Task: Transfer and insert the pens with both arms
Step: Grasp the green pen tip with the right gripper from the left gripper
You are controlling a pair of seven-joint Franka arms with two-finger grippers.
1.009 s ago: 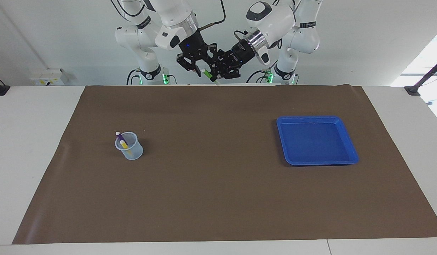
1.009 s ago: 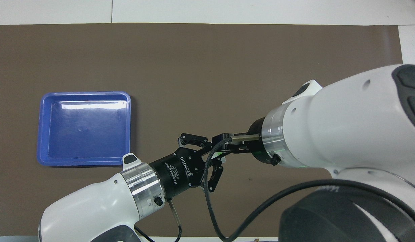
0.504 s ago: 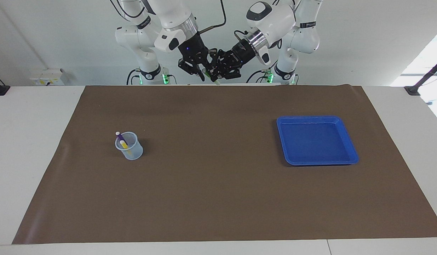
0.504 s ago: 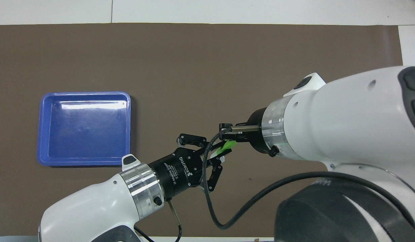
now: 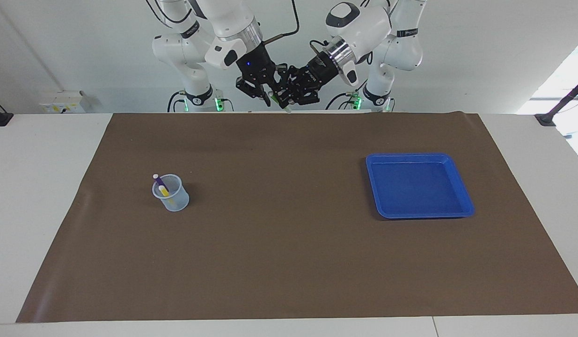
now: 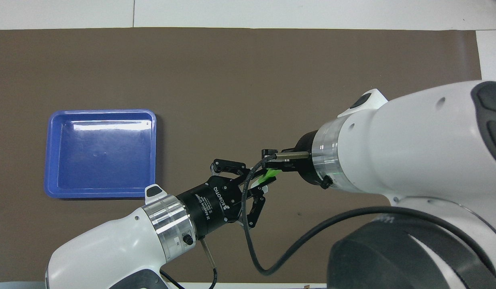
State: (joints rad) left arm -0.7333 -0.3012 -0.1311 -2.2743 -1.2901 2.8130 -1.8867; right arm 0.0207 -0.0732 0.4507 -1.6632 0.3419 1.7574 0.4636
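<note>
The green pen (image 5: pixel 280 102) is a short slim marker with a bright green barrel and a pale tip, held tilted in the air over the edge of the brown mat (image 5: pixel 289 262) nearest the robots, between the two arms. The left end effector (image 5: pixel 292 97) is pressed together on the green pen, and the right end effector (image 5: pixel 266 96) meets it from the other arm's end, its fingers still part open and closing toward the same green pen. The purple pen (image 5: pixel 157 180) and the yellow pen (image 5: pixel 164 191) stand leaning in the clear cup (image 5: pixel 171 199) toward the right arm's end of the worktop (image 5: pixel 36 187), pale cap ends up. The blue tray (image 5: pixel 462 199) lies toward the left arm's end. Compared with a second ago, both end effectors sit at about the same height and place, and the right one has narrowed its fingers toward the pen; cup and tray have not moved. The facing view shows the cup and its two pens, which the right arm's bulk hides in the overhead view; the overhead view shows more of the green barrel (image 6: pixel 270 175) between the left end effector (image 6: pixel 259 185) and the right end effector (image 6: pixel 274 160), and the tray (image 6: pixel 51 160) beside the left arm.
</note>
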